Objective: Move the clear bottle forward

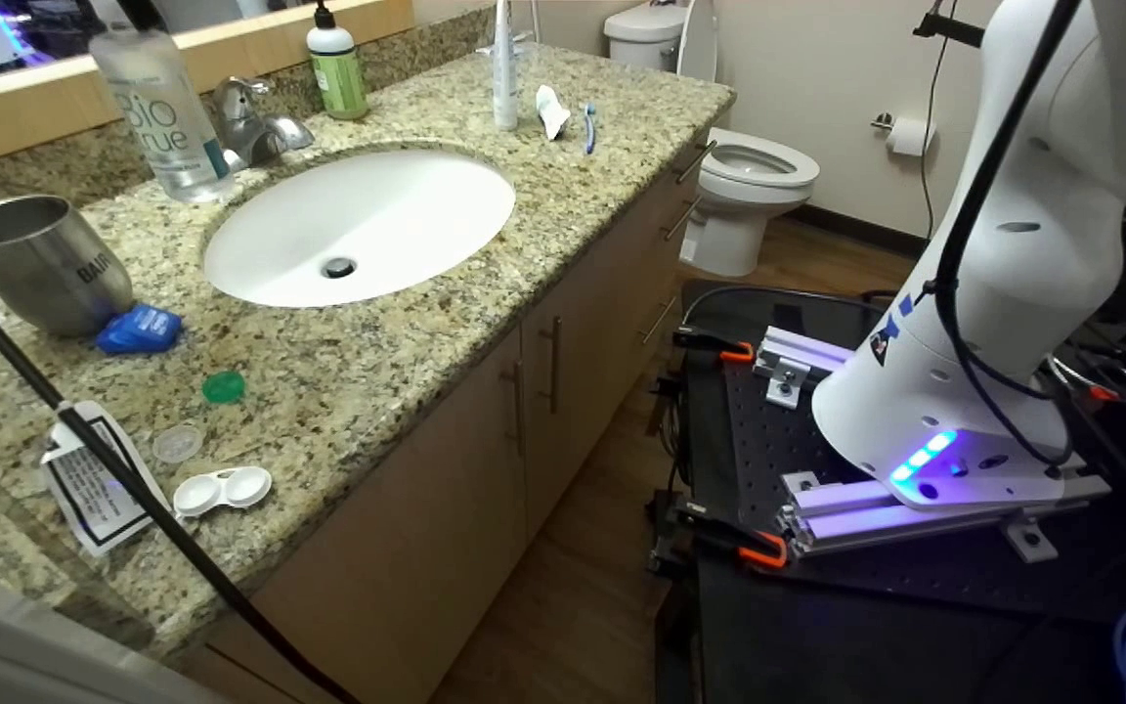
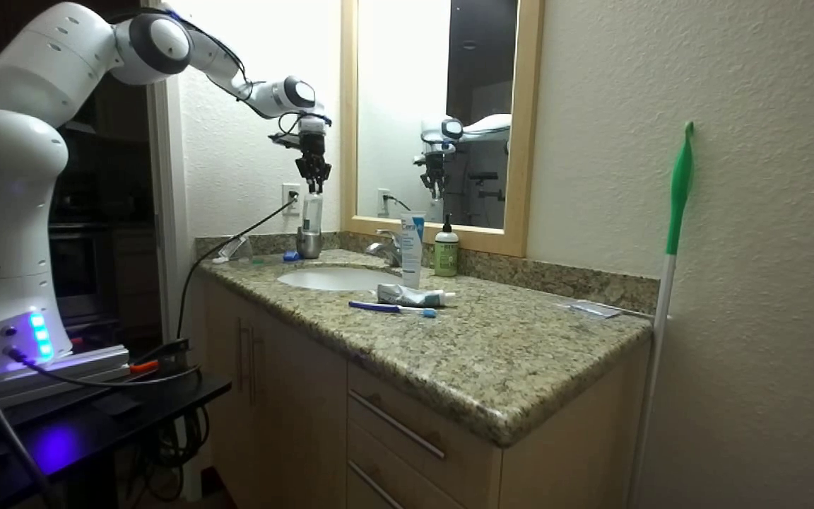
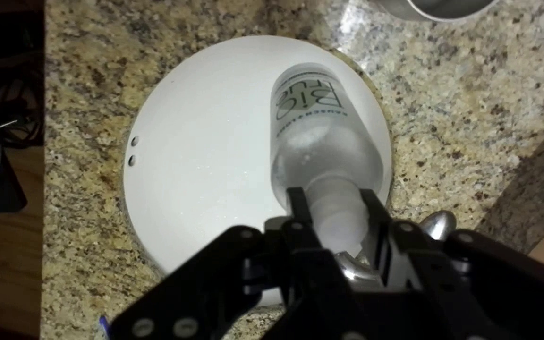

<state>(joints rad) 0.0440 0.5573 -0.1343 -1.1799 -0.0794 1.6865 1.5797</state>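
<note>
In the wrist view, the fingers (image 3: pixel 299 206) are partly closed, one on each side of the cap (image 3: pixel 339 224) of the clear bottle (image 3: pixel 314 118), and have hold of it. Beyond the clear bottle lies the sink (image 3: pixel 206 141), and the cup (image 3: pixel 397 8) is cut off at the top edge.

In an exterior view, the clear bottle shows between the cup and the tap (image 1: pixel 255 132). A blue item (image 1: pixel 140 330) lies just beside the cup on the bench (image 1: pixel 348 372).

In an exterior view, the clear bottle hangs upright from the fingers, raised off the bench, with its lower end overlapping the cup. A toothbrush (image 2: pixel 393 308) lies in front of a flat tube (image 2: pixel 410 295).
</note>
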